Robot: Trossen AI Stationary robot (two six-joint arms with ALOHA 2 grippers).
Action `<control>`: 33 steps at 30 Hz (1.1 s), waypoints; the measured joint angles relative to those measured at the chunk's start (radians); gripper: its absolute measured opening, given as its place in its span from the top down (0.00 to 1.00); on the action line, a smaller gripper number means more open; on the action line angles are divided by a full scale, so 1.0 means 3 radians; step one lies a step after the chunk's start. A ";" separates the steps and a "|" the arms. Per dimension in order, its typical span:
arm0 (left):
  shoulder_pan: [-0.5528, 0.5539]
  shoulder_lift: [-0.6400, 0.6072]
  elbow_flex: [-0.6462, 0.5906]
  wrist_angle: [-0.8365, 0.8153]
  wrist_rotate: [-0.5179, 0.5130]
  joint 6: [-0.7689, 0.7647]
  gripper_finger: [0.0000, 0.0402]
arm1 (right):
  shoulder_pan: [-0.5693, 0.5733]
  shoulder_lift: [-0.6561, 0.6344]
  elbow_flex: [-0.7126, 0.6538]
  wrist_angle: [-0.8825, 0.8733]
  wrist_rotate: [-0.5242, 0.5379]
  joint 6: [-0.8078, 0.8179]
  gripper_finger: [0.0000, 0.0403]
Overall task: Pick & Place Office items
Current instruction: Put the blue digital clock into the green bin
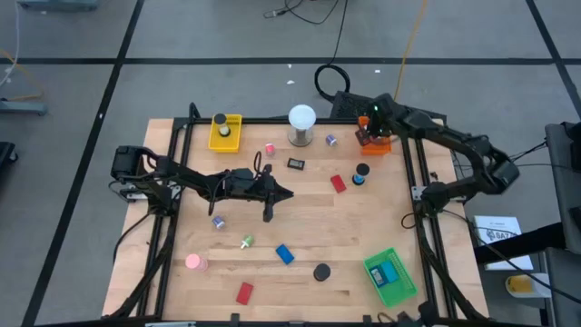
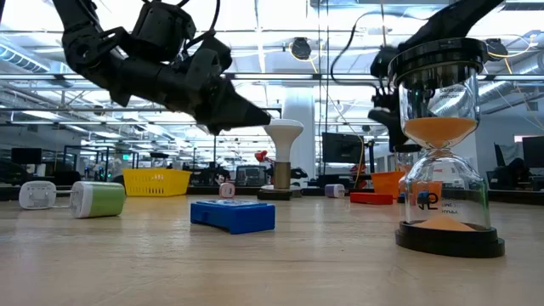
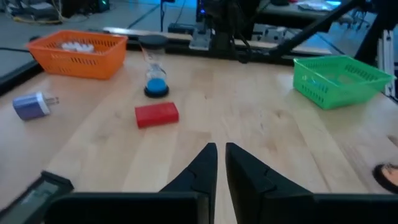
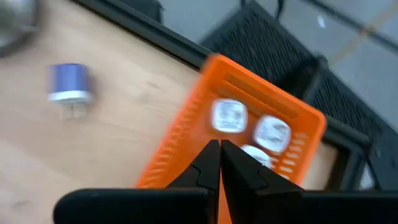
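Small office items lie scattered on the wooden table: a red block (image 1: 339, 183) (image 3: 157, 114), a blue block (image 1: 285, 254) (image 2: 232, 214), a second red block (image 1: 244, 292), a pink round piece (image 1: 194, 262), a green plug (image 1: 247, 242) and a purple plug (image 1: 331, 140) (image 4: 69, 84). My left gripper (image 1: 289, 193) (image 3: 221, 149) hovers near level above the table's middle, pointing at the red block. Only a narrow gap shows between its fingers, and nothing is in it. My right gripper (image 1: 368, 134) (image 4: 220, 146) hangs shut and empty over the orange tray (image 4: 236, 130), which holds white pieces (image 4: 272, 134).
A blue-sand hourglass (image 3: 155, 81) stands just beyond the red block, and an orange-sand hourglass (image 2: 442, 144) stands near the front edge. A white ball on a metal base (image 1: 301, 123) is at the back, a yellow tray (image 1: 225, 132) at back left and a green tray (image 1: 390, 277) at front right.
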 joint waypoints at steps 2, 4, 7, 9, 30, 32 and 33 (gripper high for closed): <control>-0.0005 0.0000 0.0020 -0.0029 -0.0003 0.0096 0.93 | 0.0134 -0.0197 -0.0162 0.0192 0.0001 -0.0074 0.98; -0.0039 0.0000 0.0020 -0.0087 -0.0006 0.0180 0.97 | 0.0272 -0.0426 -0.0368 0.0452 0.0001 -0.0146 0.98; -0.0104 0.0000 0.0020 -0.0220 -0.0145 0.0206 0.99 | 0.0468 -0.0782 -0.0694 0.0850 0.0001 -0.0190 0.98; -0.0163 0.0000 0.0020 -0.0298 -0.0283 0.0235 0.98 | 0.0596 -0.1027 -0.0884 0.1051 0.0001 -0.0184 0.98; -0.1037 -0.1549 0.0018 -0.3051 -0.1285 -0.0655 0.90 | 0.1948 -0.1998 -0.1888 0.2717 0.0004 -0.0048 0.98; -0.1087 -0.1680 0.0018 -0.3353 -0.1427 -0.0940 0.87 | 0.2017 -0.1999 -0.1889 0.2804 0.0004 -0.0076 0.98; -0.1104 -0.1736 0.0018 -0.3499 -0.1490 -0.1068 0.86 | 0.2047 -0.2000 -0.1889 0.2832 0.0004 -0.0078 0.98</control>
